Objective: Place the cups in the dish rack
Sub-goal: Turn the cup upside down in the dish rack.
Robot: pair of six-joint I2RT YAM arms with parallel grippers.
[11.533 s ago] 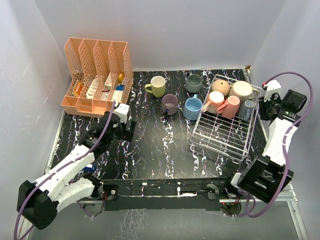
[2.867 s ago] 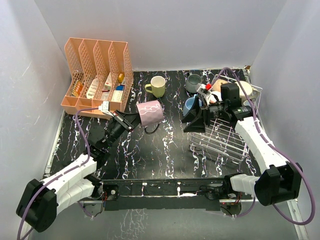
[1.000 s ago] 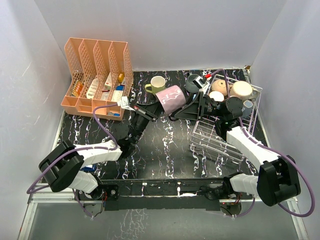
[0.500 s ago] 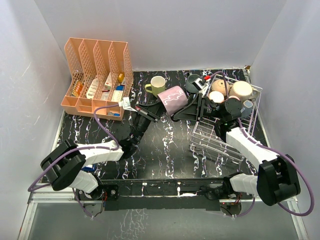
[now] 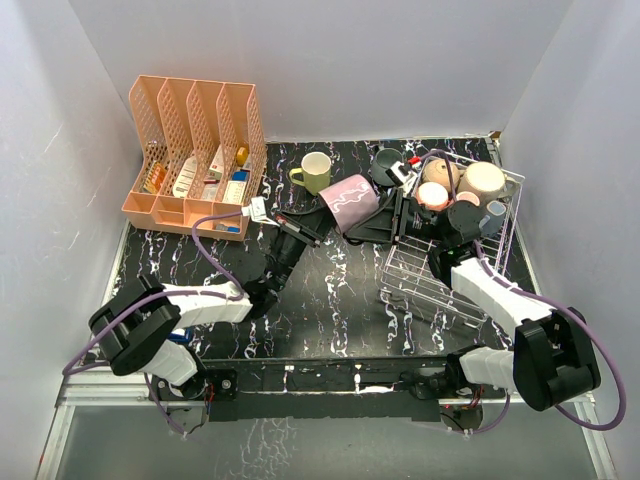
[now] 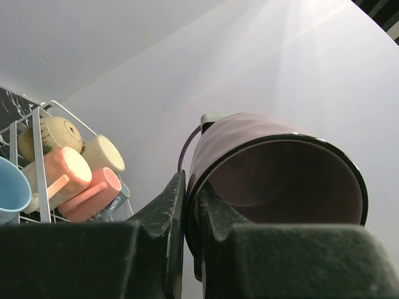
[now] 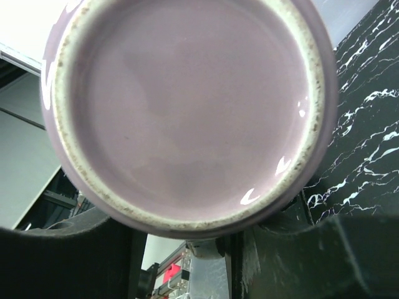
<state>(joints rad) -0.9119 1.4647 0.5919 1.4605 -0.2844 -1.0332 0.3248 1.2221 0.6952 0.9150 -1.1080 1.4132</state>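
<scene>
A mauve cup (image 5: 350, 202) hangs in the air over mid-table, lying on its side. My left gripper (image 5: 318, 222) is shut on its rim; in the left wrist view the fingers (image 6: 168, 205) pinch the dark-lined wall of the mauve cup (image 6: 268, 180). My right gripper (image 5: 365, 224) meets it from the other end, and its fingers (image 7: 293, 249) are partly open at the cup's base (image 7: 187, 106). The dish rack (image 5: 440, 290) at the right holds tan (image 5: 440, 172), cream (image 5: 483, 180) and pink cups (image 5: 432, 195). A yellow-green cup (image 5: 314, 172) and a grey cup (image 5: 385, 163) stand on the table.
A peach slotted organizer (image 5: 195, 150) with small packets stands at the back left. A light blue cup (image 6: 12, 190) sits beside the rack's wire side (image 6: 37, 149). White walls close in the black marbled table (image 5: 330, 310) on three sides.
The left arm has carried the mauve cup a little further right. The right gripper's jaws have widened at the cup's base.
</scene>
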